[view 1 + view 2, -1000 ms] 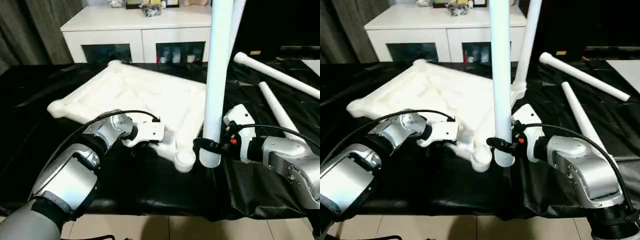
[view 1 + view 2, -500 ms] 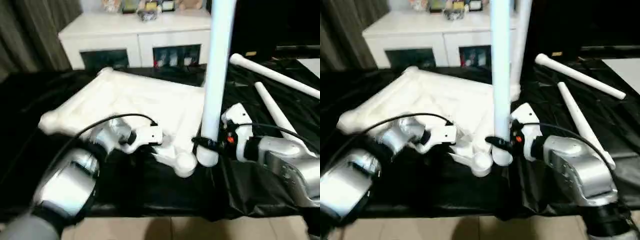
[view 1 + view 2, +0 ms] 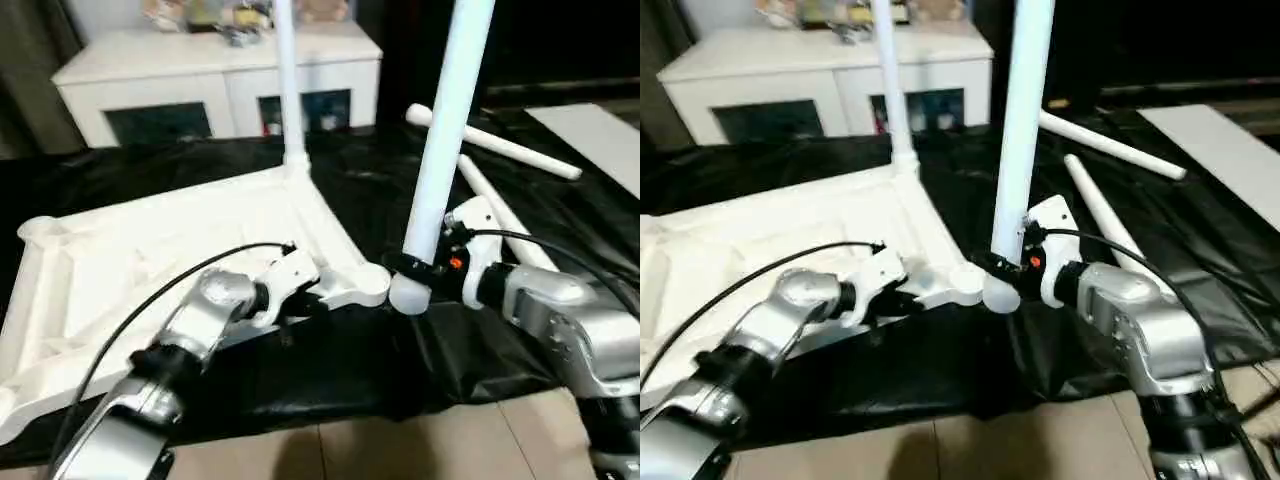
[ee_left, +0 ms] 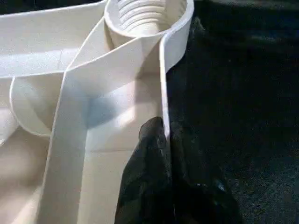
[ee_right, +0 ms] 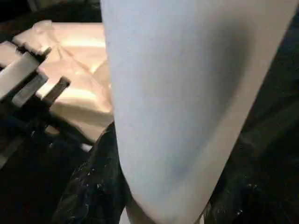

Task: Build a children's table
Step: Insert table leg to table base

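Holding the leg (image 3: 440, 170) clamped in your right fingers (image 3: 407, 268) just beside the corner socket (image 3: 368, 283), you risk misthreading it if the top's rim (image 4: 163, 84), pinched by your closed left fingers (image 4: 152, 154), shifts.

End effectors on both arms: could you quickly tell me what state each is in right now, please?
Left end effector: shut on the table top's side rim.
Right end effector: shut on an upright table leg, near its lower end.

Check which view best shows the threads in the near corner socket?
Left wrist view: it looks into the socket, its ridges plain, the left tool clamped on the rim beside it. Both eye views show the socket only from outside, threads hidden.
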